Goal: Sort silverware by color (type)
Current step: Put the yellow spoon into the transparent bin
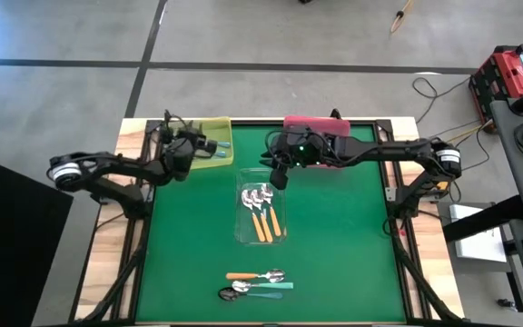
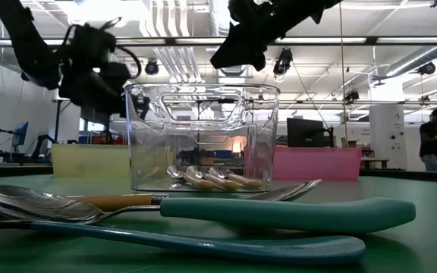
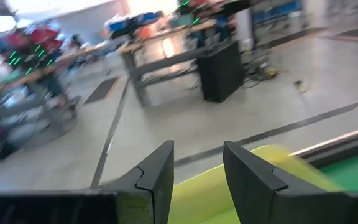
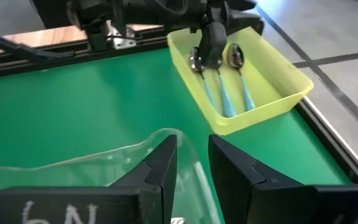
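Risk is lying with the right gripper (image 4: 192, 142), hanging empty with fingers slightly parted over the clear tray (image 1: 241, 232) rim at the table's centre: descending there, it could be clipping the wall and tipping the orange-handled spoons (image 1: 263, 223) out. The left gripper (image 1: 209, 145), also parted and empty, is hovering at eleven o'clock over the yellow tray (image 4: 272, 102), which is holding three teal-handled spoons (image 4: 244, 93). Three loose spoons (image 1: 257, 283) are waiting at six o'clock. The pink tray (image 1: 316, 122), at twelve, is hiding its contents.
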